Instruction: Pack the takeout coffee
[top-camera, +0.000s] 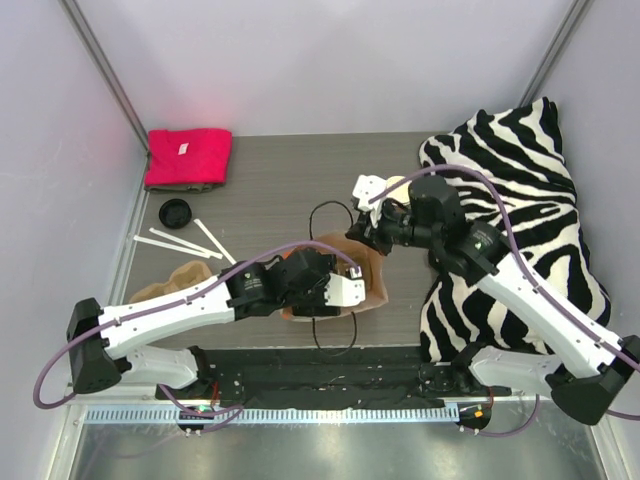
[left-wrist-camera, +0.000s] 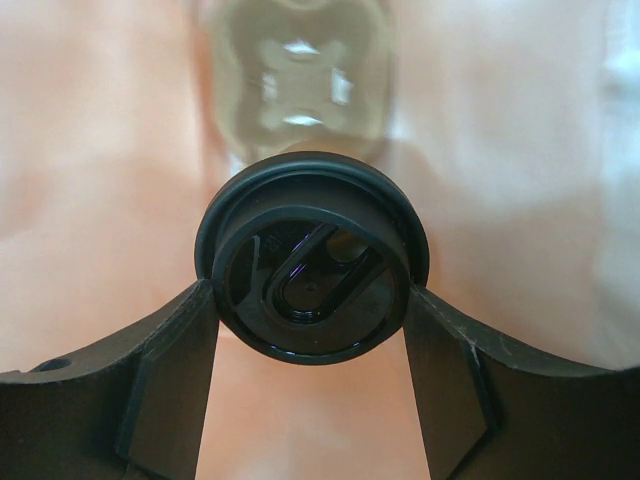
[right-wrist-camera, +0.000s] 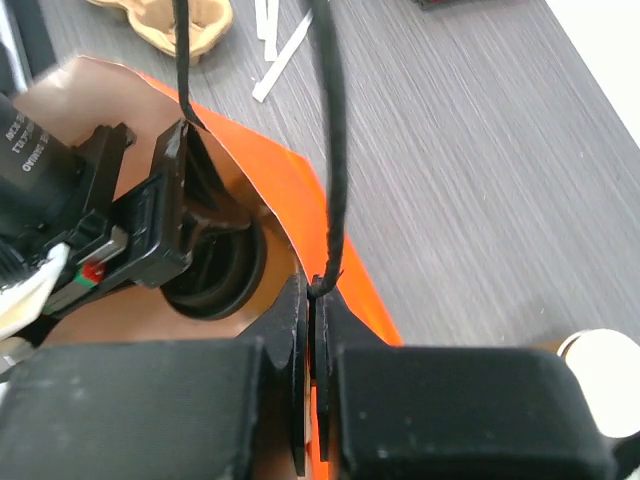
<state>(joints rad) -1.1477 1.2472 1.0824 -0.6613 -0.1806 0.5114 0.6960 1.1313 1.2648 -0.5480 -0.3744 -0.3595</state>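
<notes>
Coffee is sitting inside the bag, its black lid facing the left wrist camera. Your left gripper is holding it there, jaws standing wide with a finger against each side of the cup. Your right gripper is pinching the bag's rim, jaws closed flat on the orange paper and keeping the mouth open. From above, the cup itself is hidden by the arm and the bag.

Judgement: insertion is largely done. What appears to be remaining is letting go of the cup, drawing the left gripper out, and releasing the rim. You cannot tell from these views whether the cup is resting on the bag's floor.

Around the work: a tray, white sticks, a loose lid, a red cloth and a zebra cloth are all lying well apart. The bag's cord is running down to the right gripper's fingers and could be catching on withdrawal.
</notes>
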